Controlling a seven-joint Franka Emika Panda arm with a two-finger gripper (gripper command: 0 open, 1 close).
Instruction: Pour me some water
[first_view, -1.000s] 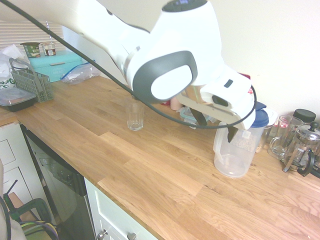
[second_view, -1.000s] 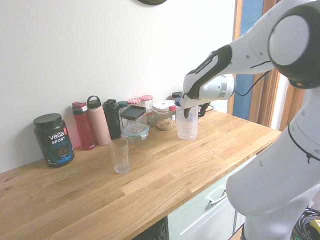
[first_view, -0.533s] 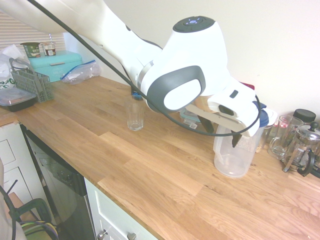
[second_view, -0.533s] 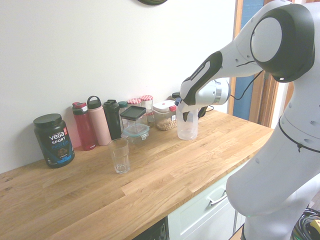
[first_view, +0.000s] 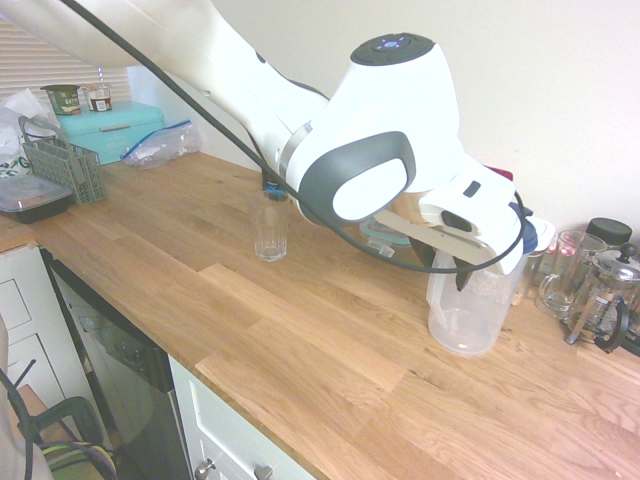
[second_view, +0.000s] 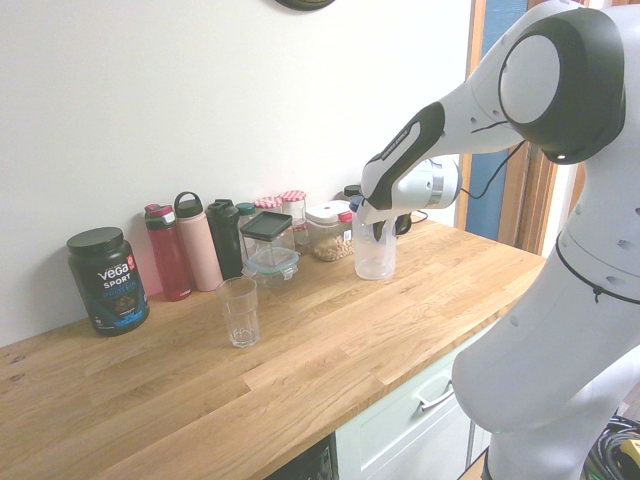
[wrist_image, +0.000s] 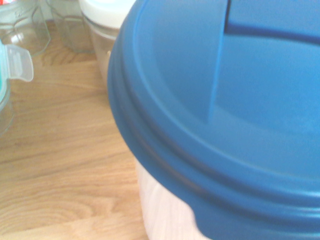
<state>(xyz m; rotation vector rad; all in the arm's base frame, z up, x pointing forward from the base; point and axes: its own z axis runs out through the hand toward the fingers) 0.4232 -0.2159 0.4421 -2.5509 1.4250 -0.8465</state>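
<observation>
1. The pitcher (first_view: 467, 315) is clear plastic with a blue lid (wrist_image: 225, 110) and stands upright on the wooden countertop (first_view: 300, 330). In the first exterior view it sits at about 3 o'clock from the counter's middle, near the wall. Whether there is water in it cannot be told.
2. The drinking glass (second_view: 239, 311) stands upright, well apart from the pitcher. In the second exterior view it lies at roughly 8 o'clock from the pitcher.
3. The gripper (second_view: 371, 222) is at the pitcher's top, tilted steeply downward. Its dark fingers (first_view: 462, 272) straddle the pitcher's handle just under the lid. The jaws look partly drawn in, but whether they have hold of the pitcher cannot be told.
4. The white arm (second_view: 440, 120) reaches in from 2 o'clock in the second exterior view.
5. Behind the glass, along the white wall (second_view: 200, 90), stand a black tub (second_view: 108, 280), a red bottle (second_view: 167, 252), a pink bottle (second_view: 198, 243) and lidded jars (second_view: 326, 230).
6. In the first exterior view a French press (first_view: 606, 297) stands at 3 o'clock from the pitcher. A teal box (first_view: 110, 128) sits at the counter's far end, near 10 o'clock.
</observation>
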